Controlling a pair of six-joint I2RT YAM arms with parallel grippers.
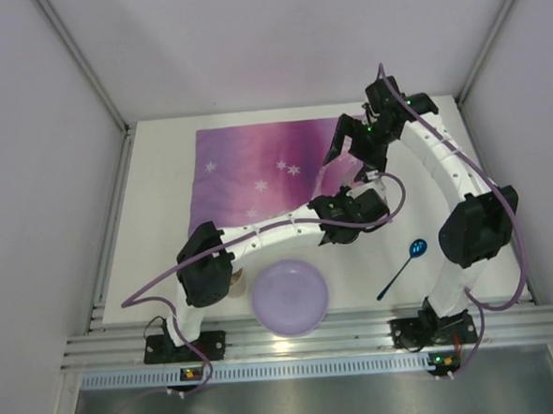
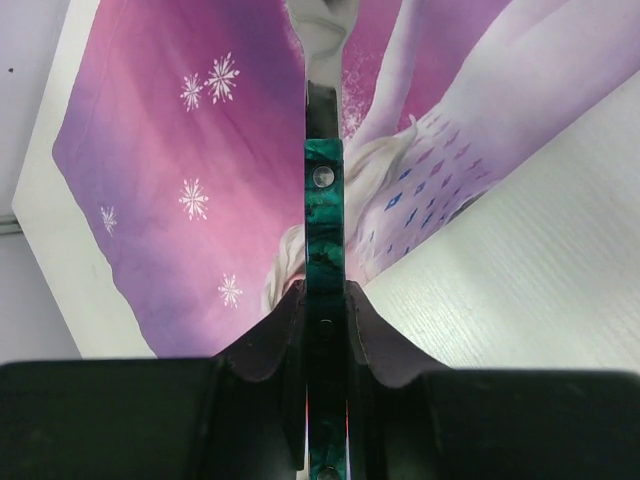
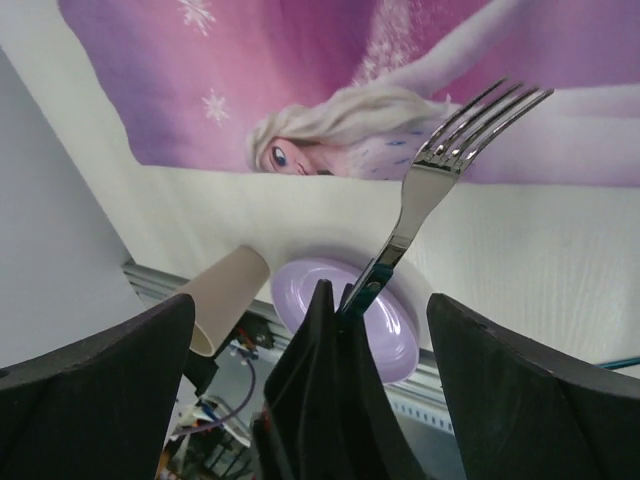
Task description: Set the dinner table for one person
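Note:
My left gripper [image 2: 323,300] is shut on the green handle of a fork [image 2: 323,215] and holds it above the right edge of the purple-pink placemat [image 1: 255,166] on the white dinner table [image 1: 161,242]. In the right wrist view the fork [image 3: 440,160] points its tines up, held by the left gripper's black tips. My right gripper [image 3: 310,310] is open, and its two fingers [image 3: 110,380] stand wide on either side of the left gripper and the fork without touching them. In the top view the left gripper [image 1: 347,207] is just near of the right gripper [image 1: 356,163].
A lilac plate [image 1: 290,297] lies at the near edge of the table between the arm bases; it also shows in the right wrist view [image 3: 400,335]. A beige paper cup [image 1: 236,283] stands left of it, partly hidden by the left arm. A blue spoon [image 1: 407,263] lies near right.

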